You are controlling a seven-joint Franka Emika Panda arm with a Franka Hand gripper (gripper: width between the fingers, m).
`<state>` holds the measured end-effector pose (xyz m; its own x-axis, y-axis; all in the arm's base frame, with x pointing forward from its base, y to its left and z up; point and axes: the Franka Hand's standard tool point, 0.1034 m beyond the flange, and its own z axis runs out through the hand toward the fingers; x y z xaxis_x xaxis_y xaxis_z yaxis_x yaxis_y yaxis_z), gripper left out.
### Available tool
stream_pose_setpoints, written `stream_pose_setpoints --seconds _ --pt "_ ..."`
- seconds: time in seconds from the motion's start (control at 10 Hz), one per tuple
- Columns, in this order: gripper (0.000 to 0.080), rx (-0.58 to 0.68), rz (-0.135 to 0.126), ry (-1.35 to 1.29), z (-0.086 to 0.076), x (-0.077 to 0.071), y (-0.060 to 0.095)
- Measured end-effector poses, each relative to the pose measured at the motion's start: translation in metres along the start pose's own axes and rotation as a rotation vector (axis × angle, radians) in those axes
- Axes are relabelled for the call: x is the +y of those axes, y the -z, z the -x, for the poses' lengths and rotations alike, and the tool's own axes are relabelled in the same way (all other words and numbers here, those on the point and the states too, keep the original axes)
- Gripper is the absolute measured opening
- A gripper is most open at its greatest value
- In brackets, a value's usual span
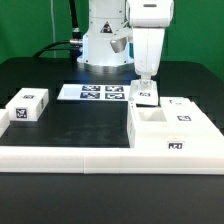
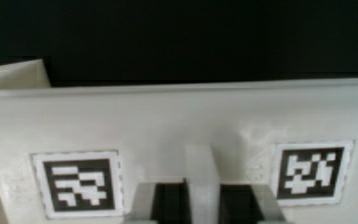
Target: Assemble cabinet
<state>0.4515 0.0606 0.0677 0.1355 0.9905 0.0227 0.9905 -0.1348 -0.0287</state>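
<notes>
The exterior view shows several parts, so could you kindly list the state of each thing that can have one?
Pincer: shut, lowered onto the panel.
Small white tagged plastic panel: beside the box, under the pincer; grip unclear.
Large white plastic cabinet box: resting on the table, recess facing up.
Small white tagged plastic block: loose at the exterior view's left, untouched.
Marker board: flat on the table.

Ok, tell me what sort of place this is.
Likely a robotics lab bench: a black table with the marker board, a white cabinet bearing square tags, and a robot gripper.
</notes>
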Motion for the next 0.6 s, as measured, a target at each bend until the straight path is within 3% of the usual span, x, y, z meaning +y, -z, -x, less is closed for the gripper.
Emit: stream_pose_setpoints --seconds 0.6 --pt "0.0069 -0.003 -0.006 -0.004 -0.0002 0.0022 0.0003"
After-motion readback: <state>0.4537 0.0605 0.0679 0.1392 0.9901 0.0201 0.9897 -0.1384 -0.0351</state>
